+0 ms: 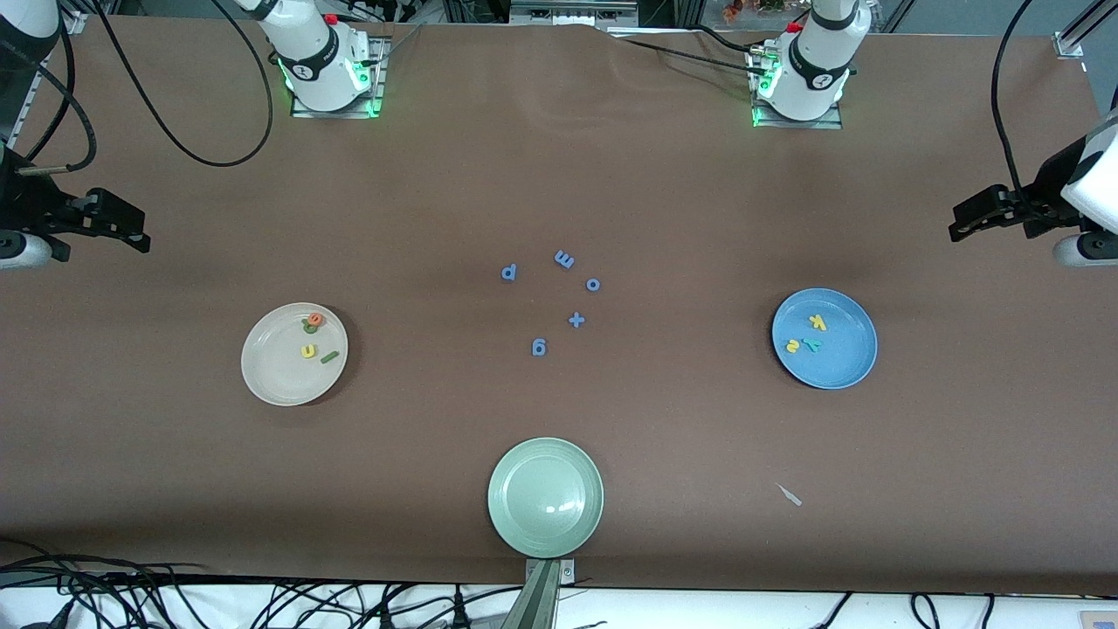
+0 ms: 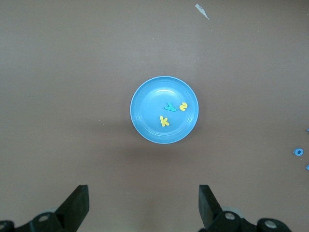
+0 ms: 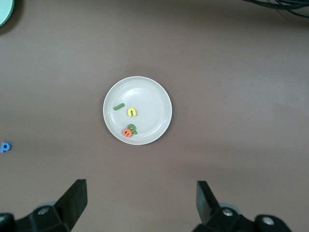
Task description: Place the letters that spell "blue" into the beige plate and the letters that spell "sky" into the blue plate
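Blue plate (image 2: 145, 126) lies below the raised, open left pincer (image 2: 144, 207).

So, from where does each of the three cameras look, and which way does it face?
Front view: high, across the table, facing both arm bases; left gripper and right gripper at the edges.
Left wrist view: looks down on the blue plate; its open fingers show.
Right wrist view: looks down on the beige plate; its open fingers show.
Shared: both plates appear in the front view too.
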`<state>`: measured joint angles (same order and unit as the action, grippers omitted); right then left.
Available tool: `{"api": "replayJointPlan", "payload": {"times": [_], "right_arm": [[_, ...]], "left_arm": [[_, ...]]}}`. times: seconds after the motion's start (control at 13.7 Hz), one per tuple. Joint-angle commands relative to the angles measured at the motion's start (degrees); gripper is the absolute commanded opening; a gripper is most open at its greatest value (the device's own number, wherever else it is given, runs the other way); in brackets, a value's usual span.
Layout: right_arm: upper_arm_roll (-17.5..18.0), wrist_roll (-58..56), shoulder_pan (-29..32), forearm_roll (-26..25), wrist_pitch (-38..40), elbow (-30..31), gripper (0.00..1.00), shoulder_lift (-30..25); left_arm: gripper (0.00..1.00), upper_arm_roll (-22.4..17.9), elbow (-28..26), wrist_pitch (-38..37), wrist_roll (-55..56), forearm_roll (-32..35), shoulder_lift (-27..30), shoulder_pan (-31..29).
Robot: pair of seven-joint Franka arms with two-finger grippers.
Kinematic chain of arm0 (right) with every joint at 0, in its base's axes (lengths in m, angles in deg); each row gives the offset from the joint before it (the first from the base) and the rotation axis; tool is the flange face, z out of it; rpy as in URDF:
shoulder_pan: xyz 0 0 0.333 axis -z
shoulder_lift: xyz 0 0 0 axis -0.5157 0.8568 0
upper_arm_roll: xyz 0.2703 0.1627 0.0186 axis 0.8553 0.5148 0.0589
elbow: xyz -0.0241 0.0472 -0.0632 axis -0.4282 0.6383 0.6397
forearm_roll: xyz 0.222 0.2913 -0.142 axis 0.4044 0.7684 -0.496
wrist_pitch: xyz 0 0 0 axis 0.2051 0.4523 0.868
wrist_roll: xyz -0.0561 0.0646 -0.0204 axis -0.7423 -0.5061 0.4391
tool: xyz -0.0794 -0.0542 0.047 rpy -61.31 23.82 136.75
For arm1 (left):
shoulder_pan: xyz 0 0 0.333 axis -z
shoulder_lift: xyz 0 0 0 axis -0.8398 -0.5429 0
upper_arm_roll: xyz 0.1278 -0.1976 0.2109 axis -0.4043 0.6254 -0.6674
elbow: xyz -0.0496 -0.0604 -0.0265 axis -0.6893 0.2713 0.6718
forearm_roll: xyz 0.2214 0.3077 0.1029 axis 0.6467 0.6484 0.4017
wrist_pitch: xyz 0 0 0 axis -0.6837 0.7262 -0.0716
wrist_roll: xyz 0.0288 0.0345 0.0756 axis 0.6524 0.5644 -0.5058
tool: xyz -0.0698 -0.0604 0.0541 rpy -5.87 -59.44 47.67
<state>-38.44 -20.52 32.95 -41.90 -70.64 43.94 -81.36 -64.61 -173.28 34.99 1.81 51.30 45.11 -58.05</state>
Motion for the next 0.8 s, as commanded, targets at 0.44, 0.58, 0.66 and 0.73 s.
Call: {"api": "replayJointPlan", "payload": {"times": [0.44,0.58,0.66,0.73], "right_arm": [[0.2,-0.1,0.0,-0.6,0.0,-0.5,1.0,-0.1],[0.2,0.0,0.0,-0.6,-0.1,-0.5,1.0,-0.1],[0.2,0.0,0.0,-0.6,-0.1,-0.5,1.0,-0.1],[0.2,-0.1,0.0,-0.6,-0.1,-0.5,1.0,-0.1]], "left_arm": [[1.0,0.4,0.7,0.1,0.6,0.1,-0.4,0.4],[1.0,0.4,0.7,0.1,0.7,0.1,-0.4,0.4],[1.0,0.4,0.7,0.1,0.7,0.1,-0.4,0.4],[1.0,0.6,0.7,0.1,0.7,0.1,-0.4,0.4]]}}
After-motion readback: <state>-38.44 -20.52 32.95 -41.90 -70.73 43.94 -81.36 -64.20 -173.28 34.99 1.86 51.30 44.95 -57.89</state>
